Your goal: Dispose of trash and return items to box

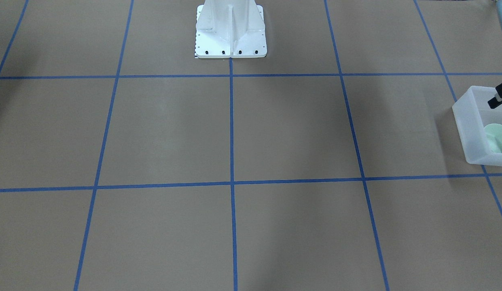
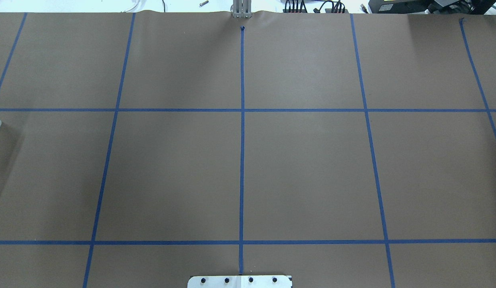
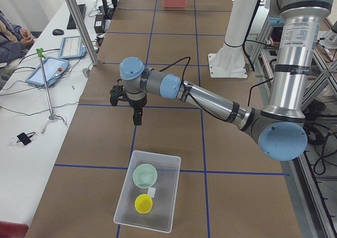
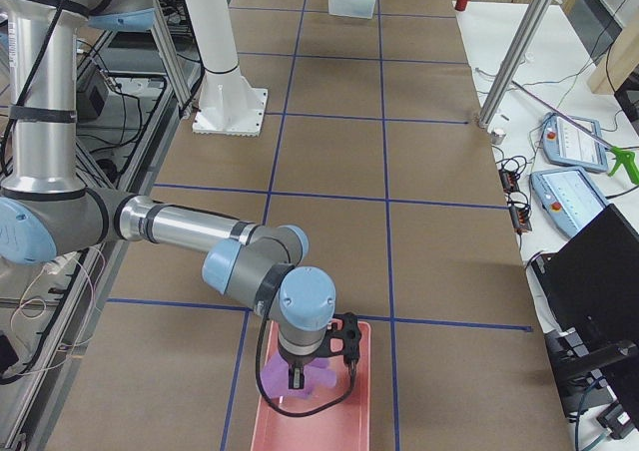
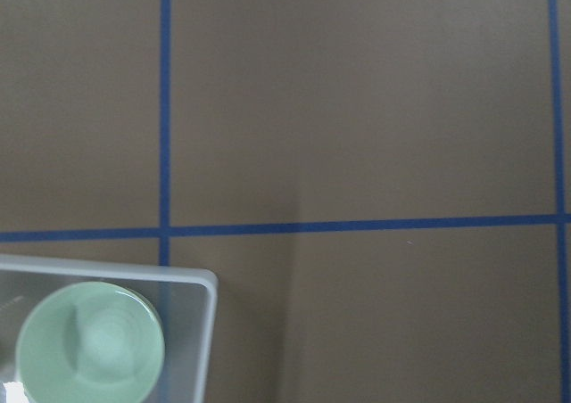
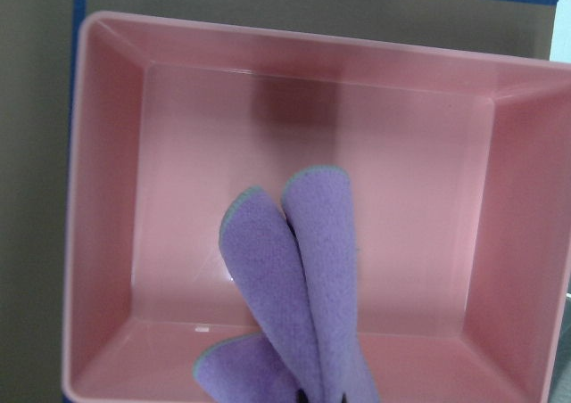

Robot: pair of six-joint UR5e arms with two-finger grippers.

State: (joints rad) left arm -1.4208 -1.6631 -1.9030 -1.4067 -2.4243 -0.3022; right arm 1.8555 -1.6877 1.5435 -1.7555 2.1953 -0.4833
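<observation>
The mint-green bowl [image 3: 145, 175] sits inside the frosted-white box [image 3: 158, 222], next to a small yellow cup [image 3: 143, 203]. The bowl also shows in the left wrist view [image 5: 89, 345] and in the front view [image 1: 499, 137], at the box's [image 1: 469, 121] near end. My left gripper [image 3: 131, 98] hangs above the table just beyond the box, holding nothing I can see; only one black finger [image 1: 497, 99] shows in the front view, so I cannot tell whether it is open. My right gripper [image 4: 319, 361] hovers over a pink bin [image 4: 354, 411], closed on a purple cloth.
A purple cloth [image 6: 294, 287] hangs from my right gripper over the pink bin [image 6: 107, 198]. A small white scrap [image 3: 151, 192] lies in the box. The white robot base [image 1: 230, 30] stands at mid-table. Tablets and cables lie on the side benches.
</observation>
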